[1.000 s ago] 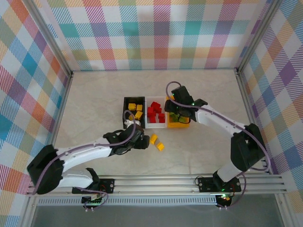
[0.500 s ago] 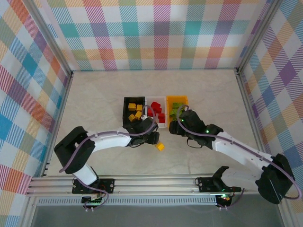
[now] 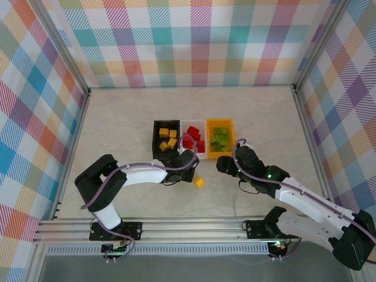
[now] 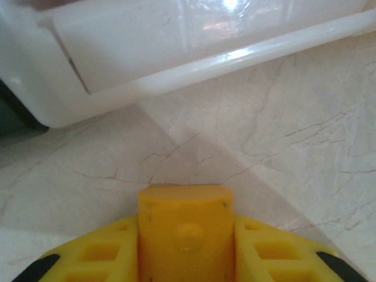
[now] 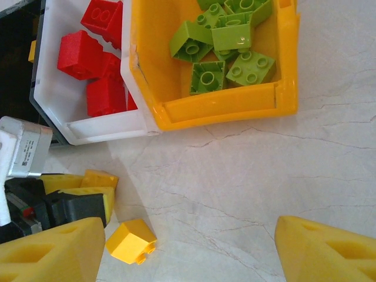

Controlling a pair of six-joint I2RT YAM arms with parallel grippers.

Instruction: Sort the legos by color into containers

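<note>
My left gripper (image 3: 188, 168) sits just in front of the white bin (image 3: 184, 156) and is shut on a yellow lego (image 4: 185, 232), held between its fingers (image 4: 100, 252) low over the table. A second yellow lego (image 5: 130, 241) lies loose beside it. The black bin (image 3: 156, 134) holds several yellow legos (image 3: 169, 137). Red legos (image 5: 88, 64) fill the white one, and lime green legos (image 5: 226, 50) lie in the orange-yellow bin (image 5: 223, 111). My right gripper (image 5: 188, 252) hovers open over bare table in front of the orange-yellow bin, nothing between its fingers.
The three bins stand side by side mid-table, black, white, then orange-yellow from left to right. Checked walls with metal rails (image 3: 76, 141) enclose the marble-look tabletop (image 3: 264, 123). The left gripper's body (image 5: 70, 202) lies close to my right gripper's left finger.
My right gripper drew back from over the orange-yellow bin toward the near side. My left gripper moved right to the loose yellow legos and now holds one; a single one remains on the table.
</note>
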